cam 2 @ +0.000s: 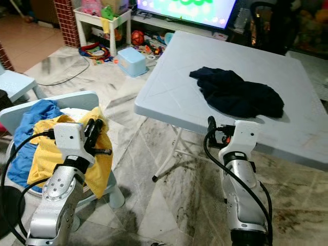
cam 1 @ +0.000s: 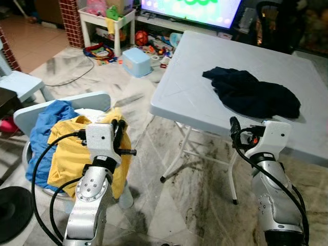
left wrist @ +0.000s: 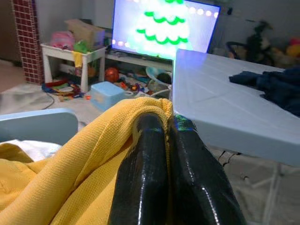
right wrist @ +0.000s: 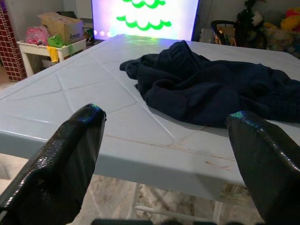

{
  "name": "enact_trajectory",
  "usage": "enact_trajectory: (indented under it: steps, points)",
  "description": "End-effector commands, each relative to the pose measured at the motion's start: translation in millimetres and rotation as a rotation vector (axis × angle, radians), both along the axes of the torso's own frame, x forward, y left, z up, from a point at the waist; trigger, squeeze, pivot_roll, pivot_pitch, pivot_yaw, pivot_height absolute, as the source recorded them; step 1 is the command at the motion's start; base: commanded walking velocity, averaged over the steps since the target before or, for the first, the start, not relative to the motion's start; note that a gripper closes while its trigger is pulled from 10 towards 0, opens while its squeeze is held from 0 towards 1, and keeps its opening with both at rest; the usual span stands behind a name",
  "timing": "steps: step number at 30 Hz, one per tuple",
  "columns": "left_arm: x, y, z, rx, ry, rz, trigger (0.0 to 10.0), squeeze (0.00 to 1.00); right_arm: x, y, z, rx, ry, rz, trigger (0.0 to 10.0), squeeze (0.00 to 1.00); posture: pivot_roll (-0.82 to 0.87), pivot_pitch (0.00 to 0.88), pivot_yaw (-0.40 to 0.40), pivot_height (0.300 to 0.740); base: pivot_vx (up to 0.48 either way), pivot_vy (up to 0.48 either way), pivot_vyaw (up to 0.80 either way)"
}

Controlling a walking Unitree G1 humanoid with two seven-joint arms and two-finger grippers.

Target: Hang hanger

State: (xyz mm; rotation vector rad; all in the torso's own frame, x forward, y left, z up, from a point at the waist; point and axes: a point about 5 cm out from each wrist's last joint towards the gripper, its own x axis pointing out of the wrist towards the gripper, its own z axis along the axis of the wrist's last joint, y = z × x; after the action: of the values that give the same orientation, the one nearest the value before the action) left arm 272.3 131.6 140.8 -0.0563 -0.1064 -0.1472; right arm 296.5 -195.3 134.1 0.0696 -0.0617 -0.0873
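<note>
Hanger: none can be made out in any view; it may lie under cloth, cannot tell. Judgement: a hanger should be light, stiff and thin, slippery if plastic; best taken at the neck below the hook or at a shoulder bar

Far left: pale blue plastic chair (cam 1: 92, 99) heaped with a blue cloth (cam 1: 43, 130) and a soft yellow knit garment (cam 1: 69, 154)

Left hand (left wrist: 166, 136) just beside the yellow garment, black fingers (left wrist: 145, 168) pressed together; the knit drapes against them, but whether any of it is pinched cannot be told

Centre: light grey folding worktop (cam 1: 189, 77), dark navy crumpled garment (cam 1: 253, 95) lying on top, near the middle

Right hand (right wrist: 164, 140) at the worktop's near edge, level with the surface, fingers spread wide, nothing between them, aimed toward the navy garment

Behind: lit television screen (cam 1: 192, 10), toys on floor
</note>
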Motion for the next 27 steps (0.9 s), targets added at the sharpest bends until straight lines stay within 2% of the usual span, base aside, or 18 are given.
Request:
enact_trajectory:
  steps: [1, 19, 23, 26, 27]
  points:
    - [1.1, -4.9, 3.5, -0.014, -0.012, -0.031, 10.0, 0.0, -0.7, 0.1, 0.3, -0.003, 0.007, 0.002, 10.0, 0.0, 0.08, 0.081, -0.106, 0.74, 0.0, -0.36, -0.8]
    - [-1.0, -7.0, 0.9, -0.013, 0.003, -0.056, 10.0, 0.0, 1.4, 4.4, -2.0, -0.006, 0.014, 0.014, 10.0, 0.0, 0.08, 0.086, -0.107, 0.74, 0.0, -0.352, -0.8]
    - [-0.6, -7.1, -0.4, -0.015, 0.015, -0.049, 10.0, 0.0, 1.8, 4.5, -2.2, -0.007, 0.015, 0.015, 10.0, 0.0, 0.08, 0.086, -0.108, 0.74, 0.0, -0.132, -0.8]
    - [0.6, -5.0, -0.7, -0.041, 0.02, -0.011, 10.0, 0.0, 1.8, 4.7, -2.3, -0.006, 0.015, 0.015, 10.0, 0.0, 0.08, 0.086, -0.108, 0.74, 0.0, 0.0, -0.8]
    - [3.5, 1.1, -2.9, -0.006, 0.039, 0.065, 10.0, 0.0, 1.7, 4.6, -2.4, 0.002, 0.011, 0.014, 10.0, 0.0, 0.08, 0.085, -0.108, 0.74, 0.0, 0.0, -0.8]
